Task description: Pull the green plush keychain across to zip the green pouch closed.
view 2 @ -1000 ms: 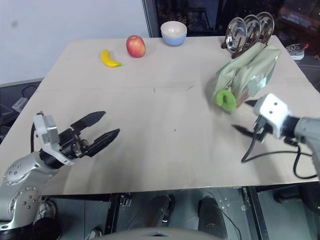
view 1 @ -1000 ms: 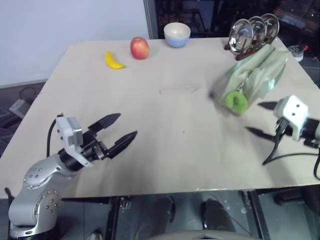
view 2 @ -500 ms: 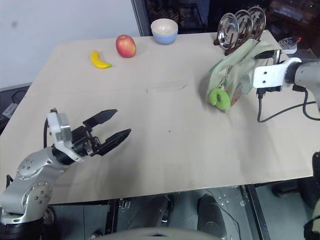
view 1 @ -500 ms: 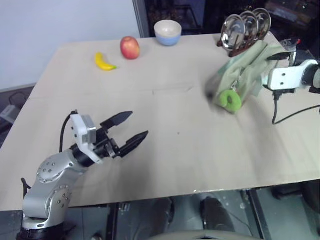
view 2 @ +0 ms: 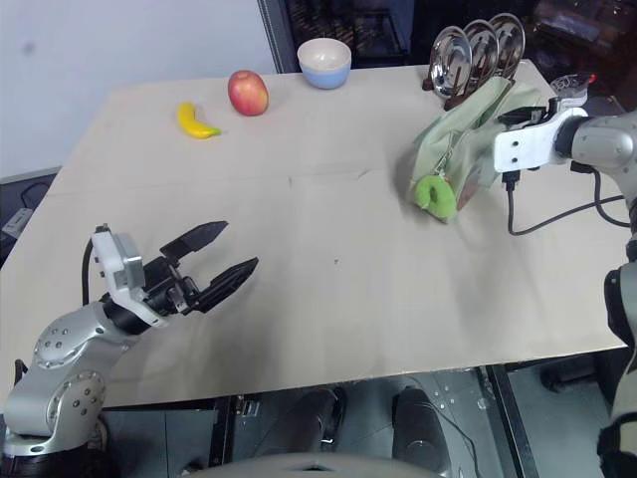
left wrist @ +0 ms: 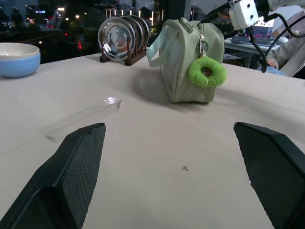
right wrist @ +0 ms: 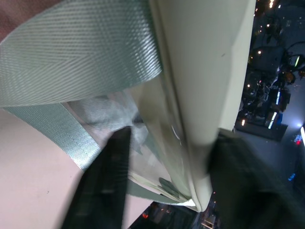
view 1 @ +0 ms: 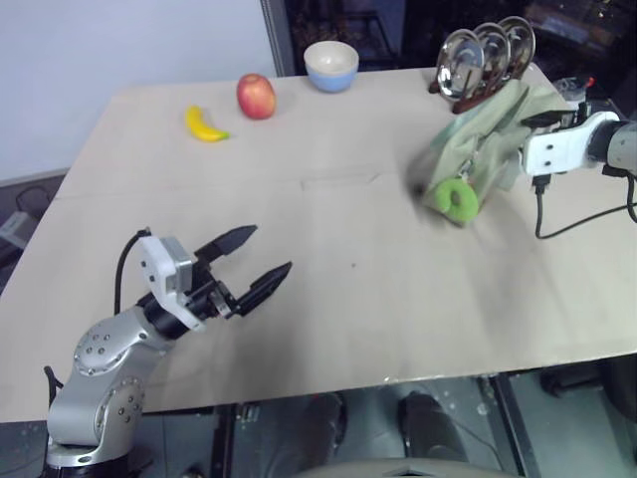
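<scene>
The right gripper (view 2: 510, 118) sits against the far end of the green pouch (view 1: 478, 149); one fingertip shows in front of the fabric in the head views. In the right wrist view the fingers (right wrist: 102, 183) appear as dark blurs on either side of the pouch wall, and contact cannot be confirmed. The pouch's zipper line is too small to resolve. The left wrist view cuts off both left fingers (left wrist: 71, 176) at its lower edge.

The left gripper (view 1: 248, 267) sits at the lower left of the head view, fingers spread wide, pointing toward centre. The right gripper (view 1: 532, 121) reaches in at the upper right, its fingers (right wrist: 102, 179) apparently closing around the green pouch (view 1: 488, 149).
</scene>
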{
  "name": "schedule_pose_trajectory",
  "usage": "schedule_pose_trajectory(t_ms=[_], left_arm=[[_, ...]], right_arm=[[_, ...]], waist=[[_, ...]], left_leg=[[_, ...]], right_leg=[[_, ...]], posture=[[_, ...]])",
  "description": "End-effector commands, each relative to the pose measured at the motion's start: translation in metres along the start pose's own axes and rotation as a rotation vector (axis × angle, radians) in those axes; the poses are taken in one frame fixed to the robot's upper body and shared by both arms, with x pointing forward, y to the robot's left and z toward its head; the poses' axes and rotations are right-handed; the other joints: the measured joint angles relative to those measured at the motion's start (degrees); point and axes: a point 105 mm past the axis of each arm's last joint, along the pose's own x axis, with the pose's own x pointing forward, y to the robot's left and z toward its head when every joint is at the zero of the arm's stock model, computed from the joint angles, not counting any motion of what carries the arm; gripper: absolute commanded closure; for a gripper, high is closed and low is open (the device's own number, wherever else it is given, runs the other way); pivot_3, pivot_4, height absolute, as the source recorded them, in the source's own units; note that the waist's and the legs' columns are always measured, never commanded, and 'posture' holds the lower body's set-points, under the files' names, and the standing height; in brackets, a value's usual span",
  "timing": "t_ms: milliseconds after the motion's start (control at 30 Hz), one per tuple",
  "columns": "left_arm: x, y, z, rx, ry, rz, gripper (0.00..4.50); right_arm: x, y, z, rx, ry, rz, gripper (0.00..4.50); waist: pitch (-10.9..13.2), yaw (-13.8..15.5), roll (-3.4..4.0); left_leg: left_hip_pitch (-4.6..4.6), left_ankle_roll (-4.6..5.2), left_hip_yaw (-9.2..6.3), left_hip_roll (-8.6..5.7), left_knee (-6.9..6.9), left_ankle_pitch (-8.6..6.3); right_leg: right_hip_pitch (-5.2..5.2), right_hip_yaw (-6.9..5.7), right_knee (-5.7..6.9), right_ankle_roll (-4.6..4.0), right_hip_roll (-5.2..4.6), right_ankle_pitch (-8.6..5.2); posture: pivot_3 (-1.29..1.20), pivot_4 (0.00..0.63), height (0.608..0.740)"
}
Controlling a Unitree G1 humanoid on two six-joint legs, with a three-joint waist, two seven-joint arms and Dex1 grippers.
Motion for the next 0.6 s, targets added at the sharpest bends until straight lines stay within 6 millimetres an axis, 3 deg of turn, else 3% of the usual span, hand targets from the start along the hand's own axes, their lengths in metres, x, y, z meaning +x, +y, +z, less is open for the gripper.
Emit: schedule_pose_trajectory(t_ms=[33,167,267,500,600], left_arm=[[0.003,0.0,0.007,0.048,-0.025,-0.004,0.0],[0.004,0.006,0.006,0.063,-0.022,0.014,0.0],[0.005,0.008,0.003,0.068,-0.015,0.017,0.0],[0.008,0.018,0.0,0.09,-0.007,0.047,0.0],[0.008,0.019,0.0,0.095,-0.006,0.054,0.0]], right_arm=[[-0.002,-0.026,0.018,0.023,-0.086,-0.08,4.42],[0.003,-0.032,0.034,0.13,-0.14,-0.115,4.48],[0.008,-0.043,0.04,0.219,-0.061,-0.187,4.48],[0.012,-0.043,0.105,0.544,-0.105,-0.041,4.48],[0.012,-0.047,0.129,0.608,-0.136,-0.031,4.48]], waist=[[0.0,-0.17,0.0],[0.0,-0.25,0.01],[-0.01,-0.11,0.02],[-0.01,-0.12,0.03],[-0.01,0.04,0.02]], left_leg=[[0.01,0.0,0.01,0.01,0.0,0.0],[0.04,0.0,0.06,0.07,0.0,0.0],[0.02,0.0,0.02,0.08,0.02,0.0],[-0.05,0.0,0.0,0.12,0.05,0.0],[-0.07,0.0,-0.03,0.11,0.05,-0.01]], right_leg=[[0.0,0.01,0.0,0.0,0.01,0.0],[0.0,0.06,0.02,0.0,0.07,0.01],[-0.02,0.06,0.04,0.0,0.09,0.01],[-0.08,0.04,0.07,-0.01,0.09,0.02],[-0.08,0.0,0.04,-0.01,0.07,0.02]], posture=[[0.0,0.15,0.74],[0.0,0.15,0.74],[0.0,0.15,0.74],[0.0,0.15,0.74],[0.0,0.15,0.74]])
